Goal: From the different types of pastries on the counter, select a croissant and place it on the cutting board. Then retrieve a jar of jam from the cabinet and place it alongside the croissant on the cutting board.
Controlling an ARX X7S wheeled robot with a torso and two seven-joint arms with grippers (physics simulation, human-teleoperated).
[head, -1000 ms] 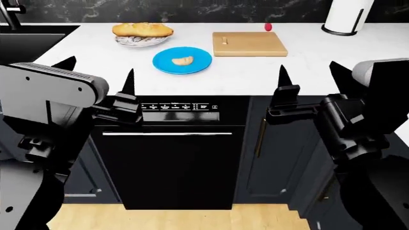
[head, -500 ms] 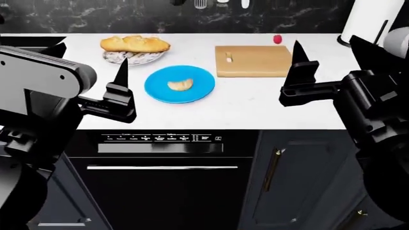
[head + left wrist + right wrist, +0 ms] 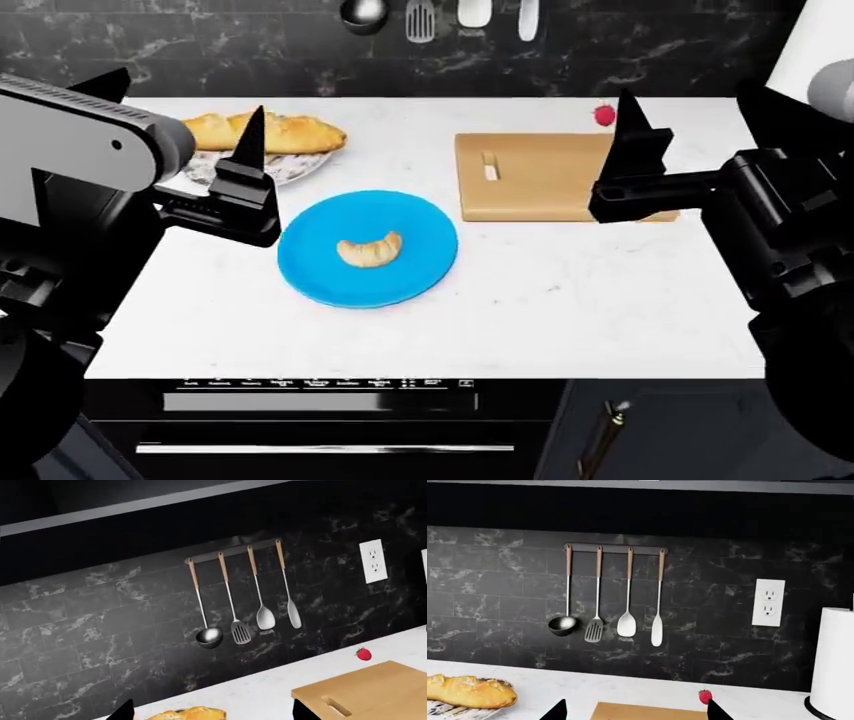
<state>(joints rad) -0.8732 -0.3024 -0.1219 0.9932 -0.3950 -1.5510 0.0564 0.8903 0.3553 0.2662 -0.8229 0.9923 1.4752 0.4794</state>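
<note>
light: even, soft | counter (image 3: 574,300): bright, faint shadows | backsplash (image 3: 507,590): dim | render slightly soft, no glare

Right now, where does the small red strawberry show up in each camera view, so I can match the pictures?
Head view: the strawberry sits on the counter just behind the cutting board's far right corner, beside the right arm's fingers.
Left wrist view: strawberry at lower right, above the cutting board.
Right wrist view: strawberry near the bottom, right of centre.
Shared landmark: the hanging utensils on the dark backsplash, seen at and.
</note>
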